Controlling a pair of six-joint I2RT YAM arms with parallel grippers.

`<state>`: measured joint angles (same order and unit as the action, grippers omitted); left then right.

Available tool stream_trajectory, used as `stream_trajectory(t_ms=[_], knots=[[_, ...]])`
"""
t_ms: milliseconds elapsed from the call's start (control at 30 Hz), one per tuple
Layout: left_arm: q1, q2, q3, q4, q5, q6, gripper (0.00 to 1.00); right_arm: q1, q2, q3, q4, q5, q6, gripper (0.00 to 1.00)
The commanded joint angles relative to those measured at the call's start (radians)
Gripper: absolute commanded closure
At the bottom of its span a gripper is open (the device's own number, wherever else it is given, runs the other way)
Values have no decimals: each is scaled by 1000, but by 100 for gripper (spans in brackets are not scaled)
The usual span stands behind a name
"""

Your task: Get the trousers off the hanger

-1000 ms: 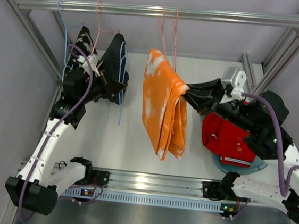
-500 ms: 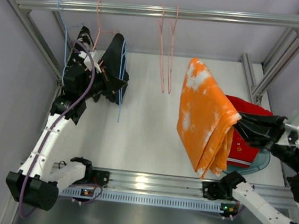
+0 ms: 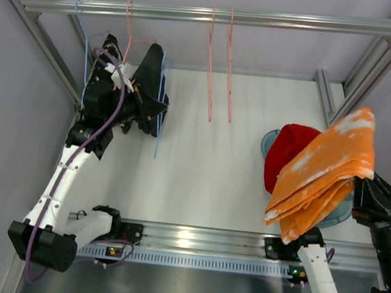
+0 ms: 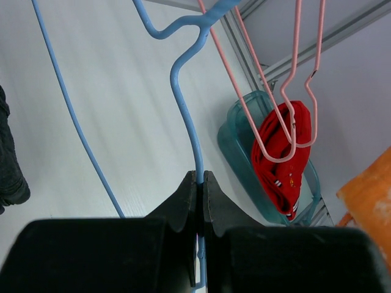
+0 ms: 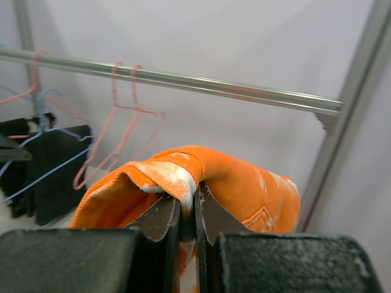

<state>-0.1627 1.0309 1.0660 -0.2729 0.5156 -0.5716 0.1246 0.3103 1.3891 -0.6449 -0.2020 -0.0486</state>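
The orange trousers with white markings [image 3: 326, 171] hang folded from my right gripper [image 5: 187, 204], which is shut on a fold of them [image 5: 244, 183]. They are held in the air at the near right, above the teal tray [image 3: 269, 141]. The cloth hides the fingertips in the top view. The red trousers [image 3: 286, 150] lie bunched in that tray and also show in the left wrist view [image 4: 284, 159]. Two pink hangers [image 3: 219, 72] hang bare on the rail [image 3: 265, 18]. My left gripper [image 4: 200, 180] is shut on the wire of the blue hanger [image 3: 158, 132].
A dark garment [image 3: 150, 79] hangs at the left by my left gripper. Another blue hanger [image 3: 86, 51] and a pink hanger [image 3: 128, 27] hang at the rail's left end. Frame posts [image 3: 356, 86] stand at the right, close to the raised right arm [image 3: 382, 204].
My right gripper pulled the orange trousers off the pink hangers and carried them right and nearer, over the tray. The pink hangers now hang bare. The left arm stayed put.
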Motion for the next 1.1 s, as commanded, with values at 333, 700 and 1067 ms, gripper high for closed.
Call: stream_trajectory(t_ms=[333, 700, 1067], knots=[[-6, -163, 23, 31, 58, 78, 100, -217, -53, -10, -61, 366, -92, 100], [-6, -235, 40, 28, 73, 78, 100, -221, -57, -468, 132, 293, -270, 100], [-6, -241, 57, -29, 216, 56, 100, -221, 341, -662, 574, 98, -203, 100]])
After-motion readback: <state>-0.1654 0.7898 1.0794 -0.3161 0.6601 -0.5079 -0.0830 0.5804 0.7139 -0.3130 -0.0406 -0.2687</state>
